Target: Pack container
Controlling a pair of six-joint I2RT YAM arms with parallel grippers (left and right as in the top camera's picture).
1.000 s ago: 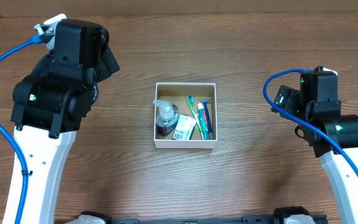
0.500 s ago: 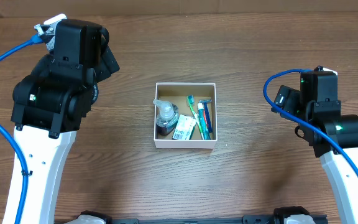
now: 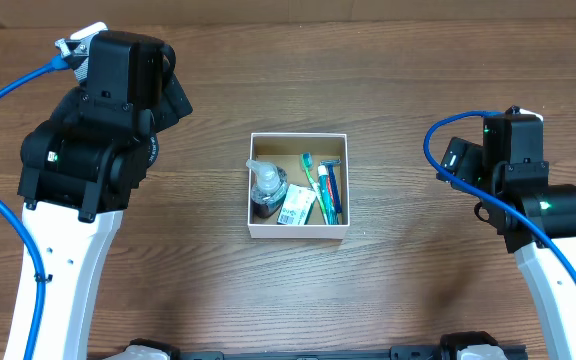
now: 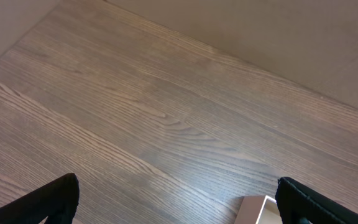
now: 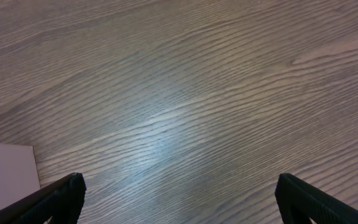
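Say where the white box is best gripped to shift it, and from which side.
Probably pinch the far wall of the box from straight above, one finger inside, one outside. It is open-topped with thin upright walls, and the floor just inside that wall looks mostly bare.

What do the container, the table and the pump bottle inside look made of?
Container: likely cardboard, matte white walls, brown inside. Table: wood or wood-look laminate, visible grain, slight sheen. Pump bottle: apparently clear plastic, see-through body.
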